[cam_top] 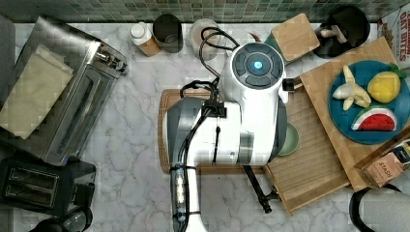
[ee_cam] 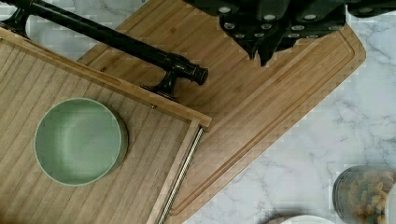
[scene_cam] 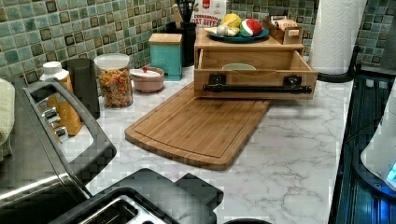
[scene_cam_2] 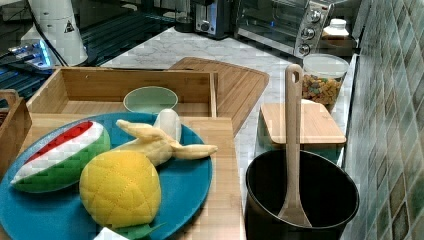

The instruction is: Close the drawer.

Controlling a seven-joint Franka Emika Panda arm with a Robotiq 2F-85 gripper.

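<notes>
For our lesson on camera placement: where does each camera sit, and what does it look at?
Top view: overhead, looking down on the white arm above the open light-wood drawer.
Left view: low on the counter, facing the drawer's black bar handle.
Right view: behind the blue fruit plate, arm base beyond.
Wrist view: looks down past the pincer.
All share the green bowl.

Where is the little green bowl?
The green bowl sits inside the open drawer, near its front rim behind the black handle. In the right view it lies just beyond the blue fruit plate.

A box [scene_cam: 208, 9] reads "OAT BITES"; a small carton [cam_top: 384, 170] reads "STASH".
</notes>
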